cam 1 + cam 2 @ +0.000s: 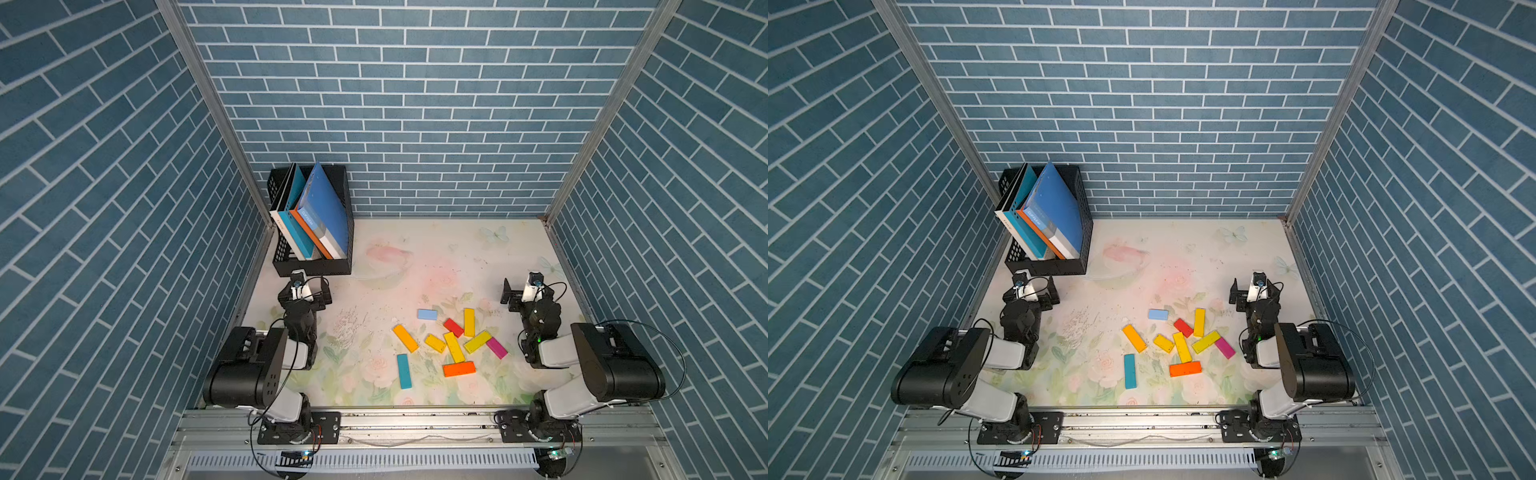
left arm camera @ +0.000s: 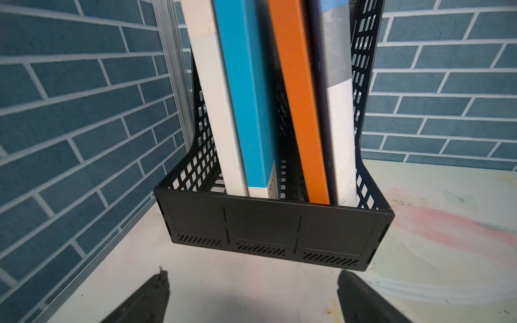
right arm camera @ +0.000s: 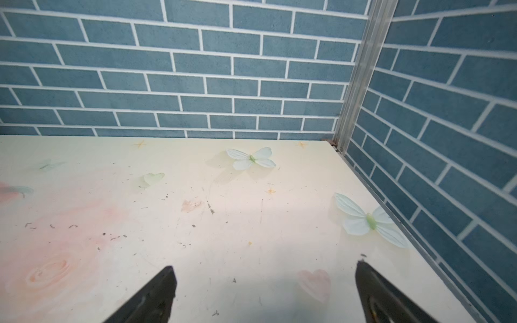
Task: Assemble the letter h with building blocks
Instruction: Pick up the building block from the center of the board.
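Left tool (image 2: 253,276) wide, facing file rack (image 2: 274,226); right tool (image 3: 265,270) wide, over bench (image 3: 223,223). Only the top views show building blocks (image 1: 454,347), scattered between them.

Multicoloured blocks (image 1: 454,347), floral table (image 1: 419,274)

Rack: we see a black mesh file holder (image 1: 311,267) in the table's far left corner.
Contents: blue, orange and white books (image 1: 328,208) lean inside it.
Surface: floral tabletop (image 1: 449,249) printed with butterflies (image 3: 251,158).
Surround: blue brick-pattern walls (image 1: 415,104).

Robot lab booth, brick-print walls (image 1: 415,104), aluminium frame (image 1: 415,423), floral tabletop (image 1: 436,257)
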You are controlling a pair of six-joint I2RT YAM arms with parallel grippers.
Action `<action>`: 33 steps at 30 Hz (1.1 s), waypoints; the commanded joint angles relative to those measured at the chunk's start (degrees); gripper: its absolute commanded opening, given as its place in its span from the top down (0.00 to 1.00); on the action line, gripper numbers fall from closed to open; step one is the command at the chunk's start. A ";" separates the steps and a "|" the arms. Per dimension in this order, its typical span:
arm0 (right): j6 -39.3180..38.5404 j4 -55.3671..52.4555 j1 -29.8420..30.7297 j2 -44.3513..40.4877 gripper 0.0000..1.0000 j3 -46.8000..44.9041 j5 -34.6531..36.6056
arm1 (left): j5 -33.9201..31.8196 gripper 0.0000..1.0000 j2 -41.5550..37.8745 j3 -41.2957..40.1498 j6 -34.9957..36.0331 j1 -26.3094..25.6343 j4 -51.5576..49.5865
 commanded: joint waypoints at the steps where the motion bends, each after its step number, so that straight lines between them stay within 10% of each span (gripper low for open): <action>1: -2.45 0.58 0.08 -0.04 0.00 0.35 -4.74 | -0.20 0.01 -0.02 0.20 -0.05 -0.05 0.87; 26: -1.58 -0.61 -0.14 -1.08 0.01 0.86 -2.30 | -0.27 0.00 -0.23 0.28 -0.09 -0.05 0.66; 29: -1.84 -18.07 3.96 -14.00 0.01 5.96 7.11 | -8.06 0.00 -6.77 7.43 -2.52 -0.44 -16.28; 31: 11.14 -39.32 7.54 -25.10 0.01 14.21 17.56 | -19.20 0.00 -11.64 16.46 -8.19 -1.92 -33.52; 33: 21.78 -53.67 7.49 -33.04 0.01 17.94 11.08 | -19.75 0.00 -15.77 25.19 -18.63 -2.55 -52.68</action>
